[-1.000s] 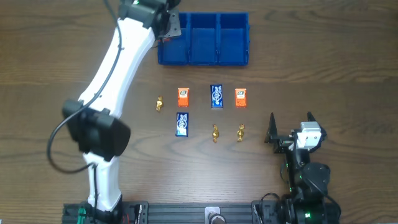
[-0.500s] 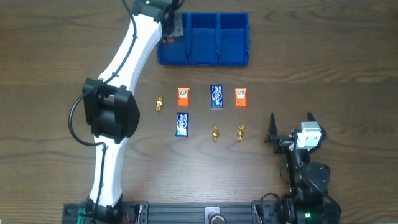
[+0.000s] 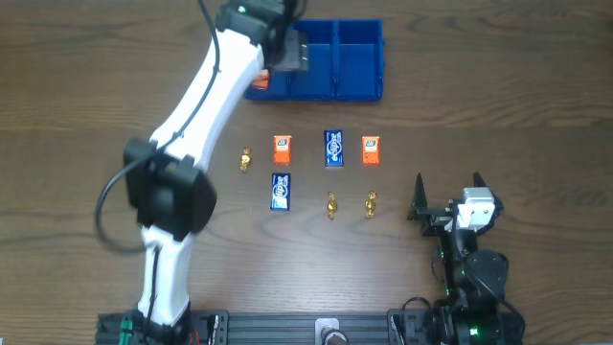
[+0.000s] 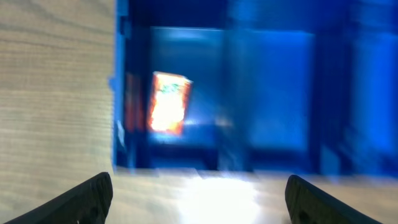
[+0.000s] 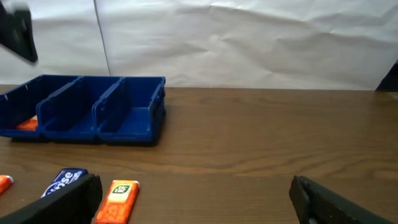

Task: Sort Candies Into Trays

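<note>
One orange candy [image 4: 169, 102] in the tray [image 3: 335, 94], seven more on the table [image 3: 517, 115].
At the table's far side sits the blue three-compartment tray. The left gripper [image 3: 290, 53] hovers over its end compartment on the left arm's side, where the orange candy lies flat. Between tray and arm bases lie two orange packs [image 3: 282, 149], two blue packs [image 3: 333, 149] and three small gold sweets [image 3: 331, 205], all apart from one another. The risk, as I judge it, is that a finger coming away low could clip the tray wall and shift it, or a wide descent could nudge a neighbouring candy. The left gripper's jaws stand spread wide, holding and touching nothing. The right gripper [image 3: 448, 196], near its base, is likewise spread and empty.
</note>
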Controlling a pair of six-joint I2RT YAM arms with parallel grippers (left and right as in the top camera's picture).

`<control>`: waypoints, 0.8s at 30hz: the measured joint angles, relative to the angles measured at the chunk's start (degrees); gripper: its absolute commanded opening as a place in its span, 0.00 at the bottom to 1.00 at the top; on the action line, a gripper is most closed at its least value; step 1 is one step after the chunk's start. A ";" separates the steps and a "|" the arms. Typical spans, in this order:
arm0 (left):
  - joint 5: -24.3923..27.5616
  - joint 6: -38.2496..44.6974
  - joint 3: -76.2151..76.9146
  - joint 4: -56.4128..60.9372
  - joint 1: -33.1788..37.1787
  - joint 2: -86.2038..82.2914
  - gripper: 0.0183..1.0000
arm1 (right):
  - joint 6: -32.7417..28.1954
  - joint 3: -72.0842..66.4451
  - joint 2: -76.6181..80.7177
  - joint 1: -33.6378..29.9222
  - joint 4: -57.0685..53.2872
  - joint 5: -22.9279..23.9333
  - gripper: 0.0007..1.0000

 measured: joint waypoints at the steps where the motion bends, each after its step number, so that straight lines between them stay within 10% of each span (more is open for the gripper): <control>1: -0.35 -0.68 -3.52 1.46 -1.64 -3.63 0.90 | 0.02 0.00 0.02 0.00 0.02 0.00 1.00; 14: -0.04 -10.51 -44.46 18.05 -8.02 -18.47 0.88 | 0.02 0.00 0.02 0.00 0.02 0.00 1.00; 24: 1.27 -12.11 -47.91 20.68 -7.69 -15.30 0.85 | 0.00 0.00 0.02 0.00 0.00 0.00 1.00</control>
